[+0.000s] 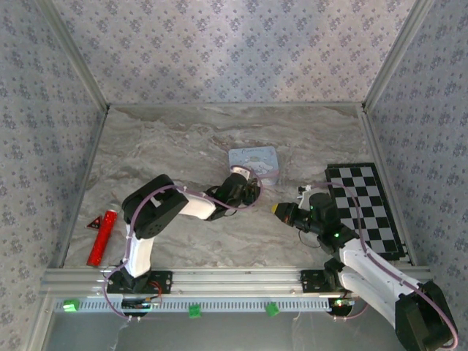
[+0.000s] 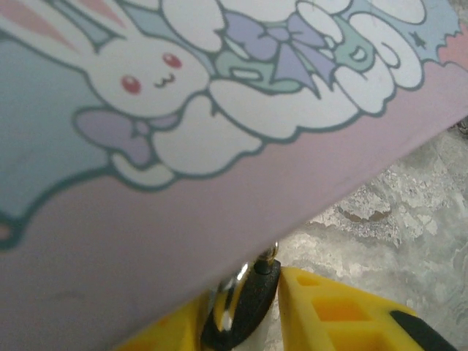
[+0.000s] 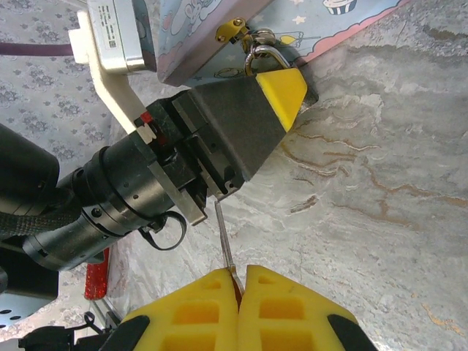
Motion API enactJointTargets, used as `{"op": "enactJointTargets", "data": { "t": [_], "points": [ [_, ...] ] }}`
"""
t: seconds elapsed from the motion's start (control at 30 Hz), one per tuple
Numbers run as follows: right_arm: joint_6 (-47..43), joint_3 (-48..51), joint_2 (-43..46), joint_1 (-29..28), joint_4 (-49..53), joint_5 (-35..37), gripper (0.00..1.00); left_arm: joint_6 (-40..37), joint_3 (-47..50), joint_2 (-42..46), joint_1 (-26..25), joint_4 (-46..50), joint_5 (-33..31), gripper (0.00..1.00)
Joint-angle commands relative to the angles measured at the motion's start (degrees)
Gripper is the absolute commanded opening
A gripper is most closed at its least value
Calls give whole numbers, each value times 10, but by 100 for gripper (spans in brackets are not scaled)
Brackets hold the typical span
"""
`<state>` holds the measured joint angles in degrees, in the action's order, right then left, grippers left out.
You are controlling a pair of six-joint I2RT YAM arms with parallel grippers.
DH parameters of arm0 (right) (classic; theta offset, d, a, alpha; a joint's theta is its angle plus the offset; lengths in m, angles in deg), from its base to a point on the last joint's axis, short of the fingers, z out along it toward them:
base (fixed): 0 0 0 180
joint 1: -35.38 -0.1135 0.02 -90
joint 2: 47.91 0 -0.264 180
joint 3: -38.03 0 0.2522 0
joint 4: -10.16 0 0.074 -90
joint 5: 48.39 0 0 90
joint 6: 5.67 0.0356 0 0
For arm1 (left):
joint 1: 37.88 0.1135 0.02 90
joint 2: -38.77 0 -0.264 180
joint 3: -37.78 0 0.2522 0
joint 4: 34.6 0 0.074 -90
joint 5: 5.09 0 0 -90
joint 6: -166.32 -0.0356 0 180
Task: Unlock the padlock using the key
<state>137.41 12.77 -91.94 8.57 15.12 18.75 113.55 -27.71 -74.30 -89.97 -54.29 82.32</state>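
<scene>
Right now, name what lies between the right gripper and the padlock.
The left gripper, tips at the padlock, stands ahead of the right gripper and its key; right wrist view.

Papered walls close in a marble-look tabletop (image 1: 175, 146) on three sides. The back wall (image 1: 234, 51) runs across the top of the overhead frame, and the left wall (image 1: 36, 124) and right wall (image 1: 435, 124) slant down either edge. All three carry pale grey paper with a small repeating floral sprig. Two bare metal posts (image 1: 73, 55) rise at the rear corners. The tabletop is grey and cream with brown veining, sharpest at the right of the right wrist view. An aluminium rail (image 1: 234, 278) spans the bottom of the overhead frame, with green clips (image 1: 194, 311) just below it. The light is soft and even, the shadows faint.
</scene>
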Motion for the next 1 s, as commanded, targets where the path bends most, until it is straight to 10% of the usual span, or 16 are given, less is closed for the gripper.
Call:
{"op": "enactJointTargets", "data": {
  "t": [0.0, 0.97],
  "points": [
    [-1, 6, 1, -7, -7, 12, 0, 12, 0, -18, 0, -14, 28, 25],
    [97, 34, -169, -12, -232, -102, 0, 227, 96, 70, 48, -127, 240, 4]
  ]
}}
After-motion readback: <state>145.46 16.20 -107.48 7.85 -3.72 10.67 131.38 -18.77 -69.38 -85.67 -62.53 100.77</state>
